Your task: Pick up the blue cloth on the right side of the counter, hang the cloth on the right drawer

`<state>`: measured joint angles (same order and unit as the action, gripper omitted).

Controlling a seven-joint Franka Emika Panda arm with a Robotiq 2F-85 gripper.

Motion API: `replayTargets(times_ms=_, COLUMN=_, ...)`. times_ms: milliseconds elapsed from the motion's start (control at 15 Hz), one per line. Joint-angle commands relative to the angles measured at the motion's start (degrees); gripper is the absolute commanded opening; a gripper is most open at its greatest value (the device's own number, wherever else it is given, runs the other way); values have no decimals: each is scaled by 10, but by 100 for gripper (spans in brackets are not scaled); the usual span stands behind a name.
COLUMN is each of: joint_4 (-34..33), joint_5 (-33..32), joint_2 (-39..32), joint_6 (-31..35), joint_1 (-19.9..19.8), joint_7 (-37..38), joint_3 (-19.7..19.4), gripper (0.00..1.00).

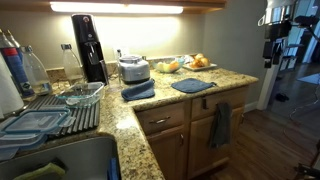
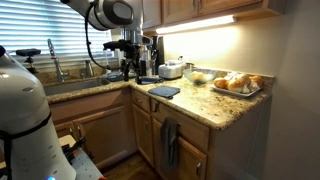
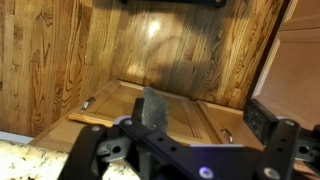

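Note:
A blue cloth (image 1: 192, 86) lies flat on the right part of the granite counter; it also shows in an exterior view (image 2: 164, 91). Another blue cloth (image 1: 138, 91) lies to its left, in front of a cooker. A grey-blue cloth (image 1: 220, 125) hangs over the front of the right drawer, also seen in an exterior view (image 2: 169, 143). My gripper (image 1: 275, 45) is raised off to the side of the counter, away from the cloths, and appears in an exterior view (image 2: 130, 68). In the wrist view the gripper (image 3: 205, 110) is open and empty, facing cabinet doors and wood floor.
A plate of food (image 1: 198, 62) and a bowl (image 1: 168, 66) stand at the back right. A cooker (image 1: 133, 69), a black soda maker (image 1: 90, 45), a dish rack with containers (image 1: 50, 115) and a sink (image 1: 60, 160) are to the left.

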<state>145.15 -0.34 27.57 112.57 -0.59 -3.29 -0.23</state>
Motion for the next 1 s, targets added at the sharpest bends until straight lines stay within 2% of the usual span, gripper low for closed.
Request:
replayTargets(times_ms=0, joint_4=-1, joint_5=-1, joint_2=0, joint_6=-1, joint_1=3, joint_7=1, joint_3=-2, gripper=100)
replayTargets(times_ms=200, joint_4=-5, joint_5=3, joint_2=-5, joint_6=-2, joint_1=2, joint_7=9, joint_3=-2, gripper=100)
replayTargets(times_ms=667, joint_4=-43, joint_5=17, joint_2=-39, joint_6=16, joint_1=-16, joint_7=164, joint_3=15, gripper=100)
replayTargets(times_ms=933, joint_4=-59, joint_5=48, joint_2=-61, joint_6=36, joint_1=-21, joint_7=229, joint_3=11, gripper=100)
